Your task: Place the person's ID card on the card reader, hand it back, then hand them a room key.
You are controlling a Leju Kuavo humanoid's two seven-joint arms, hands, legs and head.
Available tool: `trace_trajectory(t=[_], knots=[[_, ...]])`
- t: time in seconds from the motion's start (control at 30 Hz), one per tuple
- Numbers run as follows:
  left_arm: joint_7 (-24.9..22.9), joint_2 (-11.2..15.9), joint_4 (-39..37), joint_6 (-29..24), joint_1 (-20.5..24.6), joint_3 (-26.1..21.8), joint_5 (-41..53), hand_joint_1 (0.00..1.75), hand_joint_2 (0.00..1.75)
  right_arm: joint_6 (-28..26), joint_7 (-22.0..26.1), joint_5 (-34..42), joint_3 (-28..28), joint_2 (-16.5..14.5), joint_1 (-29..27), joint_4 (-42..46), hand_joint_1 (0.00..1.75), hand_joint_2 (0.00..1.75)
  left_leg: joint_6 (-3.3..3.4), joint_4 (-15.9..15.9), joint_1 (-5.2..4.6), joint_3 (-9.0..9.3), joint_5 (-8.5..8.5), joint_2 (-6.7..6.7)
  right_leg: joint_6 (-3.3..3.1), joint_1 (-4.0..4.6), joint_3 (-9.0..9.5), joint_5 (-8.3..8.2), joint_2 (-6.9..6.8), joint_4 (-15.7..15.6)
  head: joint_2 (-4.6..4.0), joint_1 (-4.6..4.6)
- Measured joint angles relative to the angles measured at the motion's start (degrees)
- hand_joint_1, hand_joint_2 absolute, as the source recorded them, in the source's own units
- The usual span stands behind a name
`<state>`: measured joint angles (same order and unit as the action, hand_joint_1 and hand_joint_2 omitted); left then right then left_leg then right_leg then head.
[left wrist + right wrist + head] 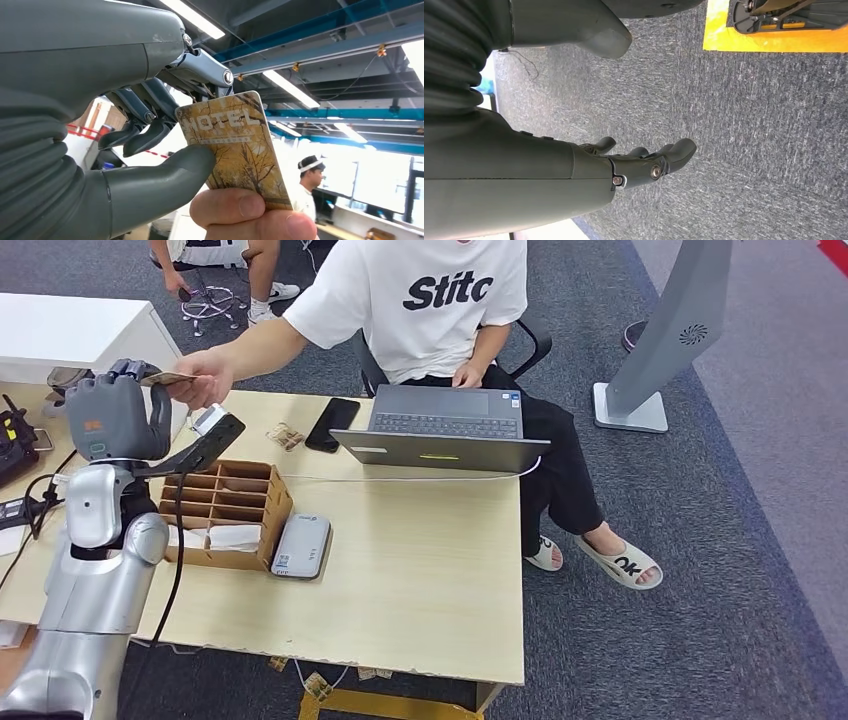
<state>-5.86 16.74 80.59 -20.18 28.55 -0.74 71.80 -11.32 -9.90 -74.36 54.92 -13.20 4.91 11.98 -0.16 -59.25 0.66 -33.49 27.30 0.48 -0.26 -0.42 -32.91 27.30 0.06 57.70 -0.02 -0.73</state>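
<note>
My left hand point(118, 416) is raised over the table's far left corner and pinches a brown room key card point(165, 379) between thumb and fingers. In the left wrist view the card point(235, 145) reads HOTEL, with my thumb point(165, 175) pressed on its face. A seated person's hand point(207, 379) grips the card's other end, and their fingers point(250, 215) close on it. A white card reader point(302, 545) lies flat on the table beside the cardboard box. Another small card point(286, 436) lies near the phone. My right hand point(644, 162) hangs over grey carpet, fingers apart and holding nothing.
A compartmented cardboard box point(225, 508) stands under my left forearm. A black phone point(332, 424) and an open laptop point(445, 425) sit at the table's far edge in front of the person. Cables and black devices point(15, 445) lie at the left. A grey kiosk stand point(660, 340) is at the right.
</note>
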Motion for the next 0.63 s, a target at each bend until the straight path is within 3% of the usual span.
trace_trajectory(t=[0.03,0.07,0.33,0.63], knots=[[0.0,-0.2,0.0,-0.3,0.0,0.1,-0.1,0.12,1.75,0.0,0.0,0.0,0.0,0.0,0.0,0.0,0.0,1.75,0.0,0.0,0.0,0.0,0.02,0.01,0.01,0.0,0.0,0.01,0.01,0.0,0.0,-0.01],[0.1,-0.4,0.0,-0.6,-0.1,0.1,-0.3,0.0,1.75,0.0,0.0,0.0,0.0,0.0,0.0,0.0,0.0,1.75,0.01,0.0,0.0,0.0,0.04,0.01,0.01,0.0,-0.01,0.02,0.02,0.0,0.0,0.0],[3.5,-1.4,1.0,-4.8,-3.5,0.1,-6.0,0.0,1.75,-0.1,0.0,0.1,0.0,0.0,0.0,0.0,0.0,1.75,0.0,0.0,0.01,-0.01,0.09,0.01,0.02,-0.01,0.0,0.04,0.01,0.0,0.0,-0.01],[13.5,-2.4,11.6,-10.9,-18.8,-3.6,-18.7,0.0,1.75,-0.8,0.5,1.5,0.0,0.0,-0.3,0.0,0.0,1.75,0.03,0.0,0.01,-0.02,0.19,0.1,0.03,-0.02,0.01,0.12,0.07,0.0,0.0,0.0]])
